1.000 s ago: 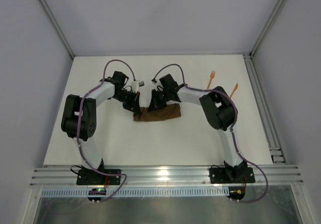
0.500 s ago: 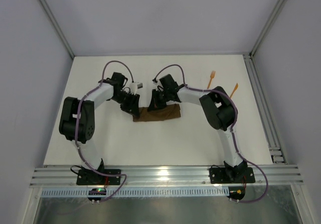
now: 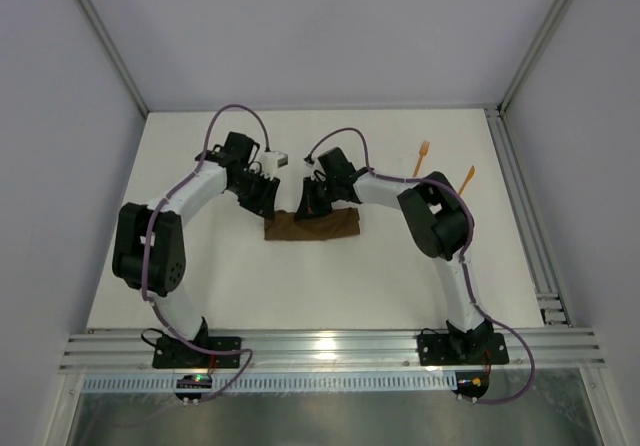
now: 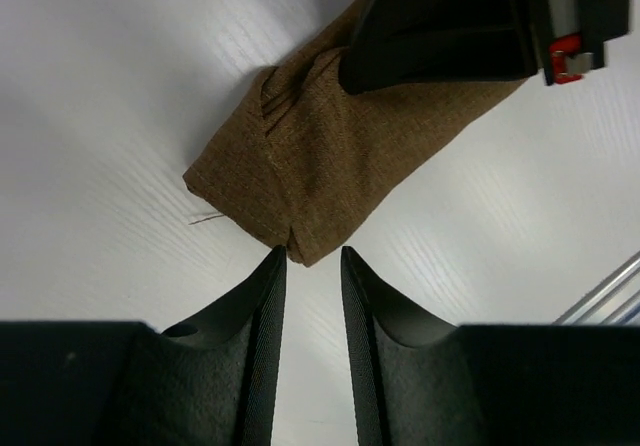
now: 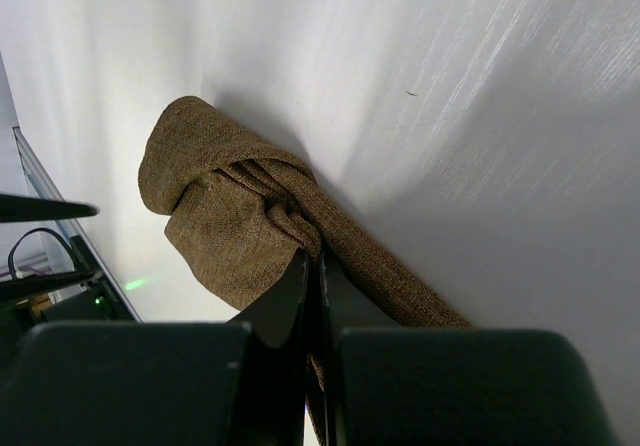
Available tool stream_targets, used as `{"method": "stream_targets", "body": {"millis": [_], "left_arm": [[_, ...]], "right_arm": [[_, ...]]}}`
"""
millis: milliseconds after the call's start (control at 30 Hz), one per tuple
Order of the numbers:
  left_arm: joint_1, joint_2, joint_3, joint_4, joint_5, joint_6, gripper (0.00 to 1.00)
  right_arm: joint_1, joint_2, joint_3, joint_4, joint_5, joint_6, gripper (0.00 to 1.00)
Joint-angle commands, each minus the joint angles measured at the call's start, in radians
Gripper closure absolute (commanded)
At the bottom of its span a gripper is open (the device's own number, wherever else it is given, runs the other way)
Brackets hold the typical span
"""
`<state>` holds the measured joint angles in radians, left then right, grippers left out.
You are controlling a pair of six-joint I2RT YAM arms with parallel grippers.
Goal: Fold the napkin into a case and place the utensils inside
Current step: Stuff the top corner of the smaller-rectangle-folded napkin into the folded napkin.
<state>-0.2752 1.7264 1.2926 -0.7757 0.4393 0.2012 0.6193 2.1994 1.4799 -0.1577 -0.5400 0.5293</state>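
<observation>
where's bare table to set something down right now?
Biggest bare patch: white table between the folded dark brown cloth strip and the arm bases. Far-left corner also free. Crowded: left gripper and right gripper at the strip; orange plastic fork and pointed orange piece far right.

White table w/ pale grey walls, alu rails at near edge

Case lies mid-table, its long side running left to right. We find the right gripper on the case's far edge, toward the left end, closed onto a fold there. The left gripper sits just off the left end, tips at the corner. Fork lies behind and right of the case. The pointed utensil is right of the fork. Both are well apart from the case.
</observation>
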Motion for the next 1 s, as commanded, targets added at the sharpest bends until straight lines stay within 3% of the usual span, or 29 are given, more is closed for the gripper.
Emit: {"method": "stream_targets", "body": {"millis": [0,67,100,267,400,567,733,900,967], "left_arm": [[-0.009,0.036,-0.012,0.072,-0.074,0.020,0.70],[-0.025,0.033,-0.022,0.096,-0.125,0.027,0.68],[-0.056,0.022,-0.032,0.105,-0.146,0.038,0.62],[-0.146,-0.027,-0.119,0.203,-0.304,0.089,0.58],[-0.197,-0.039,-0.164,0.250,-0.341,0.109,0.52],[-0.216,-0.013,-0.187,0.343,-0.485,0.129,0.52],[-0.242,-0.028,-0.219,0.414,-0.530,0.150,0.52],[-0.242,0.021,-0.222,0.412,-0.479,0.142,0.75],[-0.242,0.039,-0.228,0.415,-0.479,0.138,0.85]], "right_arm": [[-0.004,-0.010,0.003,-0.002,0.054,0.006,0.97],[-0.006,-0.003,0.005,-0.002,0.054,0.009,0.97],[-0.006,-0.003,0.005,-0.002,0.054,0.012,0.97],[-0.006,-0.012,-0.010,0.017,0.060,0.018,0.97],[-0.006,-0.010,-0.020,0.029,0.054,0.028,0.97],[-0.007,-0.012,-0.023,0.040,0.045,0.034,0.97],[-0.006,-0.012,-0.021,0.044,0.035,0.032,0.96],[-0.006,-0.026,-0.020,0.043,0.041,0.034,0.96],[-0.006,-0.039,-0.021,0.038,0.057,0.023,0.90]]}}
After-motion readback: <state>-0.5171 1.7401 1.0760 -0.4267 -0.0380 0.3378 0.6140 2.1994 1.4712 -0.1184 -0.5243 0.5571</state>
